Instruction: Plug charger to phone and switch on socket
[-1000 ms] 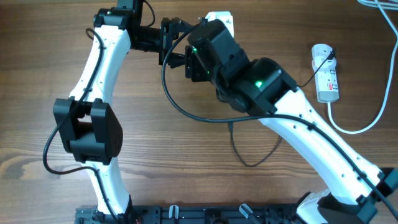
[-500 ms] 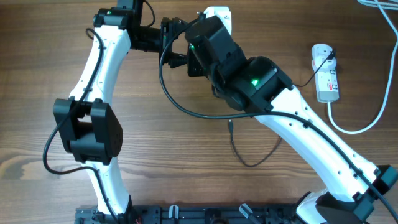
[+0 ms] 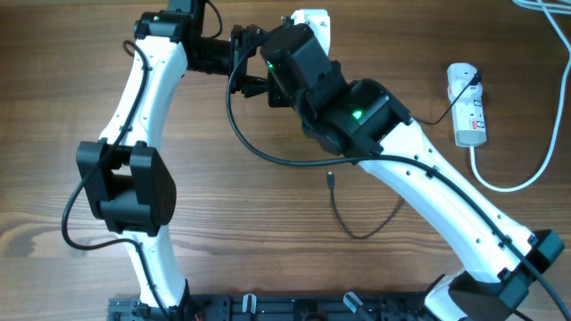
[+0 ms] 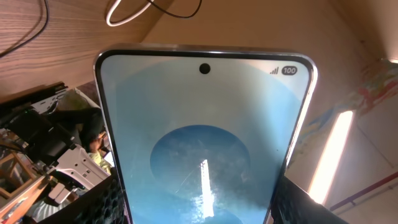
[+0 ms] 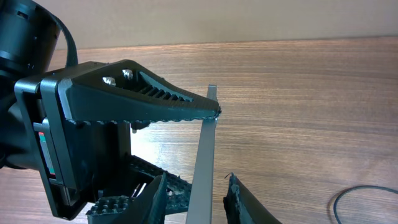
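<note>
The phone (image 4: 205,124) fills the left wrist view with its blue screen facing the camera. My left gripper (image 4: 199,208) is shut on its two long sides. Overhead, my right gripper's white mount (image 3: 312,20) shows, at the back of the table, above the left gripper (image 3: 243,55). My right gripper (image 5: 198,183) straddles the phone's thin grey edge (image 5: 205,137) with a small gap at each finger. The charger (image 3: 268,153) loops over the wood, and its plug tip (image 3: 330,178) lies free on the table. At the far right lies the socket (image 3: 469,107).
A thick white cord (image 3: 526,174) curls from the socket toward the right edge. The left gripper's ridged black finger (image 5: 143,99) crosses the right wrist view just above my right fingers. Both arms crowd the back centre of the table.
The right arm has shifted a little up and left toward the phone, and its jaws have narrowed around the phone's edge. The left arm and the phone have stayed still.
</note>
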Controlling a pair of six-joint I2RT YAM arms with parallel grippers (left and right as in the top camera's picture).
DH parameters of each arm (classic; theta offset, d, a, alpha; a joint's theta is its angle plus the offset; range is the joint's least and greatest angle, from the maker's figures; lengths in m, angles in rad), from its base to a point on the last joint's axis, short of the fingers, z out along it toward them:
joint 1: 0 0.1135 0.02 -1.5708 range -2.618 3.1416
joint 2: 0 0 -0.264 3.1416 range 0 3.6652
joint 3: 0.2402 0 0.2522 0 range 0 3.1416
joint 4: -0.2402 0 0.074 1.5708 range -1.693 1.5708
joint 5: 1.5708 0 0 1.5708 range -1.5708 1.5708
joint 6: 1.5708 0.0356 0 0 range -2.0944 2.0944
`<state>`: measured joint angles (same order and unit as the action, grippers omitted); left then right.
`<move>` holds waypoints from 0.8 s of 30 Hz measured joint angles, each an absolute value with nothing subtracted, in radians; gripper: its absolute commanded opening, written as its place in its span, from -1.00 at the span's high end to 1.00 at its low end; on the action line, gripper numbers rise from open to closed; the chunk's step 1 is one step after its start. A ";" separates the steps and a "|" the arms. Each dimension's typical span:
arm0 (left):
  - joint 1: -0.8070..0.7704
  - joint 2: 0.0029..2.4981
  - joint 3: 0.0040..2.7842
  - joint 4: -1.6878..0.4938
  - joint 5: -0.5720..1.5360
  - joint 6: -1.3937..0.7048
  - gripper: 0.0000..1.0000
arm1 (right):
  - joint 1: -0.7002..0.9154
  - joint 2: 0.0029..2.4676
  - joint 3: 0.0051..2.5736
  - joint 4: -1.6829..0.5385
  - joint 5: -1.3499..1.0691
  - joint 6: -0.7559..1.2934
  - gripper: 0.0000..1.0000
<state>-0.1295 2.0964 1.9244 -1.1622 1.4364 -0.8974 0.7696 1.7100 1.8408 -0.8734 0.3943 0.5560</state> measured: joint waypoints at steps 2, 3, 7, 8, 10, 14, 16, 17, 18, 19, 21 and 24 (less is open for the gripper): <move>-0.130 2.096 1.924 -1.162 1.436 -0.897 -0.31 | 0.770 1.711 1.841 -0.873 0.394 0.556 0.45; -0.130 2.096 1.924 -1.162 1.436 -0.897 -0.31 | 0.770 1.711 1.841 -0.874 0.394 0.556 0.47; -0.130 2.096 1.924 -1.162 1.436 -0.897 -0.31 | 0.770 1.711 1.841 -0.874 0.394 0.557 0.56; -0.130 2.096 1.924 -1.162 1.436 -0.897 -0.32 | 0.770 1.711 1.841 -0.874 0.394 0.557 0.59; -0.130 2.096 1.924 -1.162 1.436 -0.897 -0.31 | 0.770 1.711 1.841 -0.874 0.394 0.557 0.60; -0.130 2.096 1.924 -1.162 1.436 -0.897 -0.31 | 0.770 1.711 1.841 -0.875 0.394 0.556 0.61; -0.130 2.096 1.924 -1.162 1.436 -0.897 -0.31 | 0.770 1.711 1.841 -0.875 0.396 0.556 0.65; -0.130 2.096 1.924 -1.162 1.436 -0.897 -0.31 | 0.770 1.711 1.841 -0.875 0.398 0.557 0.66; -0.130 2.096 1.924 -1.162 1.436 -0.897 -0.31 | 0.770 1.711 1.841 -0.875 0.398 0.557 0.68; -0.130 2.096 1.924 -1.162 1.436 -0.897 -0.31 | 0.770 1.711 1.841 -0.875 0.399 0.557 0.69; -0.130 2.096 1.924 -1.162 1.436 -0.897 -0.32 | 0.770 1.711 1.841 -0.875 0.402 0.556 0.69; -0.130 2.096 1.924 -1.162 1.436 -0.897 -0.32 | 0.770 1.711 1.841 -0.875 0.402 0.556 0.70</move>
